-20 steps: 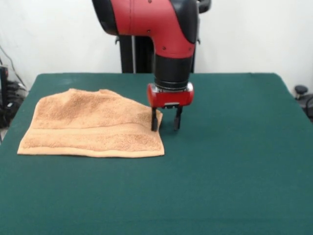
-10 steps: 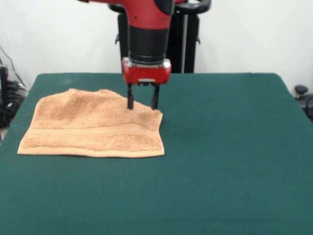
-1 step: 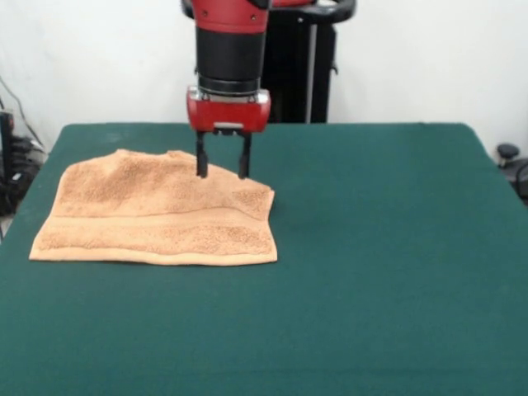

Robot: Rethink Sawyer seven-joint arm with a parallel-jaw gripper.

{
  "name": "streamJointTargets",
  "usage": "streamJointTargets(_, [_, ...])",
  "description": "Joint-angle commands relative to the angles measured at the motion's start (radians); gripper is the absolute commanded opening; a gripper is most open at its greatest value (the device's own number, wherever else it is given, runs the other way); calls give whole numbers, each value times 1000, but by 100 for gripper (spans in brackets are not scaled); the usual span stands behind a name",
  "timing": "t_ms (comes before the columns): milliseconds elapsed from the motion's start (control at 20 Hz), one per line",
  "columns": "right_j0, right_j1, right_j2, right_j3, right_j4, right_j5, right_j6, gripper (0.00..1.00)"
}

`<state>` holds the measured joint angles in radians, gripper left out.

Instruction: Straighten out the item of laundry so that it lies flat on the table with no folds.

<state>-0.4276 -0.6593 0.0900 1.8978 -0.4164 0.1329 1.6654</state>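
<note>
The item of laundry (image 3: 153, 214) is an orange-tan terry towel lying on the left half of the dark green table (image 3: 388, 247). Its upper layer is folded over, with a slanted edge running from the far side down to the right corner, and a flat woven band crosses its near part. My gripper (image 3: 223, 172) hangs from the red and black arm over the towel's far right edge. It is open, with both black fingers pointing down and nothing between them. The tips do not touch the cloth.
Cables and dark gear lie off the table's left edge (image 3: 12, 165). A small black object (image 3: 507, 153) sits beyond the right edge.
My gripper has moved left and up, from beside the towel's right corner to above its far right edge. It stayed open. The towel has not moved.
</note>
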Motion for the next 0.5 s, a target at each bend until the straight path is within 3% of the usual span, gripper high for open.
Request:
streamJointTargets(50, [79, 135, 19, 5, -66, -149, 120, 100])
streamJointTargets(500, [111, 239, -11, -76, -36, -240, 143, 100])
